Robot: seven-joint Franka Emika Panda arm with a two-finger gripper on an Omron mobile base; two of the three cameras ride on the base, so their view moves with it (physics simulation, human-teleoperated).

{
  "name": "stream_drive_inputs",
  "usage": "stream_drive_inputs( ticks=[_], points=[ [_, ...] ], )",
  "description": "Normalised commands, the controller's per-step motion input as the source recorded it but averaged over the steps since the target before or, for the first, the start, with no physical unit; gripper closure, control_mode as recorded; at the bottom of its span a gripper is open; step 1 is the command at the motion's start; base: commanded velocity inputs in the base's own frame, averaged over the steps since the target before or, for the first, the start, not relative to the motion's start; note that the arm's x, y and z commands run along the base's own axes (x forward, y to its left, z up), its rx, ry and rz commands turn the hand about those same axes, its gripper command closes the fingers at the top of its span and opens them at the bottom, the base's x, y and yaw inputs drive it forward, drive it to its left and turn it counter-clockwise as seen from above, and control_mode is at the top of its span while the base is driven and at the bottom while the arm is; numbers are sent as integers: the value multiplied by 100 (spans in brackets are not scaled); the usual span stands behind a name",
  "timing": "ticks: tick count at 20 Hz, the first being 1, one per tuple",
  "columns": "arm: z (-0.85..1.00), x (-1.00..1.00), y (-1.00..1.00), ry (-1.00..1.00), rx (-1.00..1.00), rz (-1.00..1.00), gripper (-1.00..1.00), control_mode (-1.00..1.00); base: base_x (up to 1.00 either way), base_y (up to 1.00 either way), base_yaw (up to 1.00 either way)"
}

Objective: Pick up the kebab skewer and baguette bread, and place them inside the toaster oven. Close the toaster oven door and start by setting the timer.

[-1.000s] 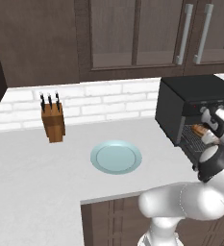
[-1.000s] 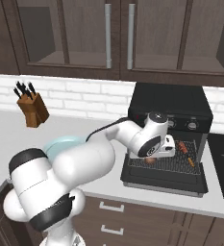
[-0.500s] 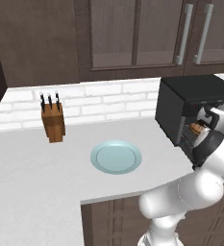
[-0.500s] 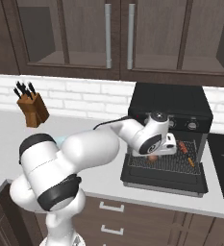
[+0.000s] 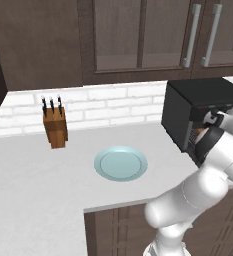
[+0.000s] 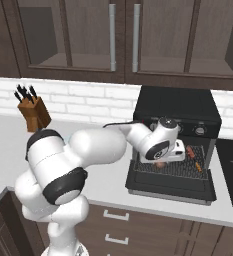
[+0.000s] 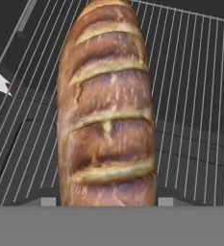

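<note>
Rack (image 7: 195, 96) under apparently gripped baguette bread (image 7: 108, 110)

Two base cameras flank the arm, both facing the toaster oven (image 6: 177, 130); the hand camera hovers close above its rack.

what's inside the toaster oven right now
On the wire rack in the toaster oven lies the kebab skewer, to the right. The baguette bread is over the rack at the hand; the hand covers it from the base views.
</note>
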Motion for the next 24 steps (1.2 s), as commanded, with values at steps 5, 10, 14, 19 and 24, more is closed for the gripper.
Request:
stream_drive_inputs(
  ticks=[5,10,14,19,24],
  points=[
    [0,0,-6,0,0,0,100,-100,0,0,0],
    [-8,0,-3,0,0,0,100,-100,0,0,0],
    [-13,0,0,0,0,0,-100,-100,0,0,0],
    [-14,0,0,-3,0,0,-100,-100,0,0,0],
    [-10,0,0,-7,0,0,-100,-100,0,0,0]
  ],
)
